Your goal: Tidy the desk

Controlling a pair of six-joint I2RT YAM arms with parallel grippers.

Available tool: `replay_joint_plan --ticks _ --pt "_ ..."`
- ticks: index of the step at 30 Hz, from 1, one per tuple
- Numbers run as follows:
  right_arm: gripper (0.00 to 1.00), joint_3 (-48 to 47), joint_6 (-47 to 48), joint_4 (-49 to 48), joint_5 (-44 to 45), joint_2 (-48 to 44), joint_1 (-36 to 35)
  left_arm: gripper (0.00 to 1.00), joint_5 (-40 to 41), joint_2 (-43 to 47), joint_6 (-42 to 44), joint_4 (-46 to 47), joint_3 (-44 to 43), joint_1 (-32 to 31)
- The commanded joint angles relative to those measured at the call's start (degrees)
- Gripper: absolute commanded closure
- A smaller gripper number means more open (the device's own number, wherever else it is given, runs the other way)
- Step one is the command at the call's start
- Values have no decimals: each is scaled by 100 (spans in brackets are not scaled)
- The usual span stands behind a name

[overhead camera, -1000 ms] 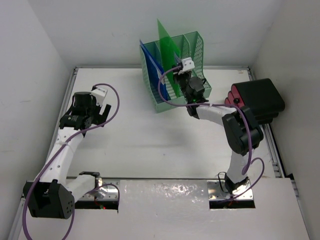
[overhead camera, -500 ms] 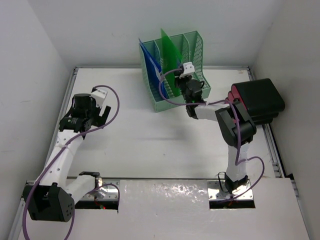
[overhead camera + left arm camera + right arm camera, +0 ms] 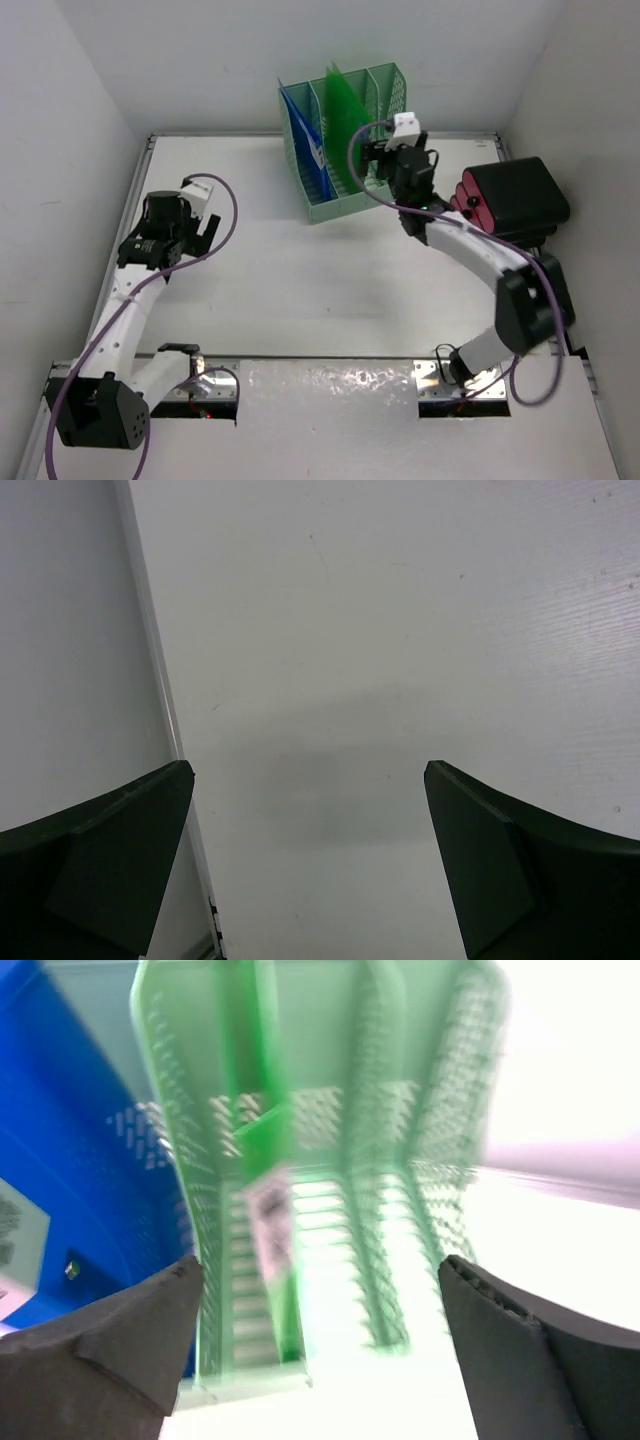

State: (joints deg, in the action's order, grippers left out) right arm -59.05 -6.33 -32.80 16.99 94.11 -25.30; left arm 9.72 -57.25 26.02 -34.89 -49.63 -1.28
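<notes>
White and railed in silver, the desk (image 3: 290,290) spread from the near edge to the far wall. At near left, the left gripper (image 3: 310,780) hung above bare tabletop, jaws wide apart and empty. Farther back on the right, the right gripper (image 3: 318,1270) faced a mint-green mesh rack (image 3: 350,205), jaws likewise spread with nothing between them. A blue folder (image 3: 305,135) and a green folder (image 3: 345,100) stood in the rack, a black-and-red case (image 3: 515,195) to its right

White walls (image 3: 200,60) left, back, right; even lighting.
</notes>
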Motion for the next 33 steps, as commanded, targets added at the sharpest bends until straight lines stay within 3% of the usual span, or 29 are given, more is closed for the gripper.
replay_joint_plan --ticks 1,2,5,11,14,23,33 --pt "1 -133 -605 2570 945 -1408 34 1 179 416 -150 -26 241 119" --pt "1 58 -772 3368 894 -1665 34 0 215 652 -124 -61 356 119" --pt "1 1100 -966 4112 282 -2675 43 0 390 1101 104 -158 918 119" --pt "1 3675 -2081 4255 -231 -4992 34 0 497 2374 430 -746 1894 119" --pt "1 4486 -2416 4474 -537 -6170 34 0 786 2753 386 -572 2167 330" --pt "1 5122 -2575 5565 -1101 -8389 34 0 803 3141 202 -370 2281 348" --pt "1 5605 -2672 5372 -716 -8672 34 0 1041 3704 17 -114 2379 374"
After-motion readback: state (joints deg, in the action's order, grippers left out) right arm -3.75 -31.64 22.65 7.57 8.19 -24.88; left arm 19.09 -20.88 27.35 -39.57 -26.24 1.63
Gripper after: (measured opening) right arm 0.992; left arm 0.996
